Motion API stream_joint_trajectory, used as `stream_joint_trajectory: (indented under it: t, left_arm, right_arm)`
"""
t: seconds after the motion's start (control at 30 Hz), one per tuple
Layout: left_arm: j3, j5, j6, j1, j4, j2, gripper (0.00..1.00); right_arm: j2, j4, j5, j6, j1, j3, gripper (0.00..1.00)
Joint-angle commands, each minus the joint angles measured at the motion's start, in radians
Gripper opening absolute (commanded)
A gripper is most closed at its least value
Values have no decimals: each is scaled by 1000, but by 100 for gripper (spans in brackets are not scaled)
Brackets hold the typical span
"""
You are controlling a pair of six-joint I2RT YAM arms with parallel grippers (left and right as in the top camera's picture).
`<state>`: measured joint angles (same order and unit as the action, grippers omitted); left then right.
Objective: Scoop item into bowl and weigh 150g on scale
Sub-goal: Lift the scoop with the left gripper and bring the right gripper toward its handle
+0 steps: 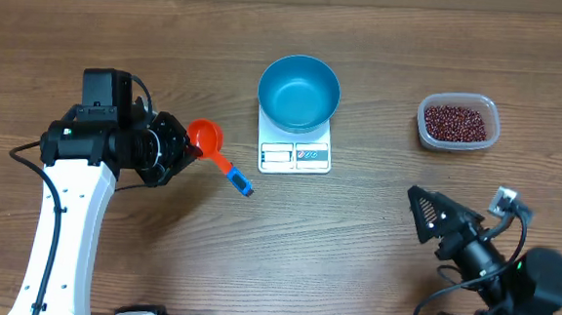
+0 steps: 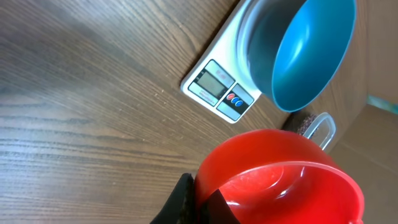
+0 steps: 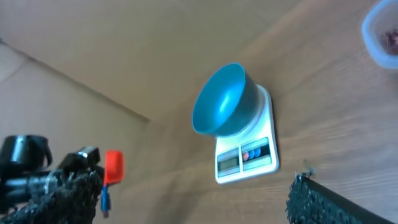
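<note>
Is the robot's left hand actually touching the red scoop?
Touching. The left wrist view shows the left hand with a finger clamped against the red scoop at its rim.

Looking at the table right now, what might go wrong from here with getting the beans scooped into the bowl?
1. The left tool seems to pinch the scoop at its cup, with the handle pointing away. That grip may slip or tilt and spill beans.
2. The beans sit in a tub beyond the bowl and scale. The left arm reaching across could nudge the bowl off the scale.
</note>
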<state>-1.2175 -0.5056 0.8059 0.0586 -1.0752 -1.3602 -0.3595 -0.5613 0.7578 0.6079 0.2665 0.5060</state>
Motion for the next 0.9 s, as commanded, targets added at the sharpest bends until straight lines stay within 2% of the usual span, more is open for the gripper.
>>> stream_joint_trajectory:
  t: [0.0, 0.1, 0.2, 0.33, 0.43, 0.57, 0.7, 0.87]
  left_arm:
    - [-11, -16, -24, -10, -19, 8, 4]
    - [-11, -19, 10, -10, -35, 8, 4]
    - [-11, -19, 76, -17, -55, 8, 4]
    - [-11, 2, 248, -78, -47, 8, 4]
    - [-11, 81, 372, -162, -47, 8, 4]
    - [-11, 164, 554, -275, -46, 8, 4]
    - [-11, 271, 739, -383, -43, 8, 4]
    - [-11, 327, 903, -464, -23, 8, 4]
  right_arm:
    - [-127, -110, 33, -122, -3, 145, 98]
    - [-244, -206, 235, -251, -3, 249, 100]
    - [-319, -177, 483, -302, -3, 266, 100]
    - [-411, -152, 421, -303, -73, 249, 100]
    - [-460, -102, 372, -303, -159, 247, 99]
    - [-502, -45, 284, -288, -277, 247, 81]
    - [-544, 35, 180, -157, -397, 247, 70]
    - [-600, 169, 60, 4, -550, 247, 70]
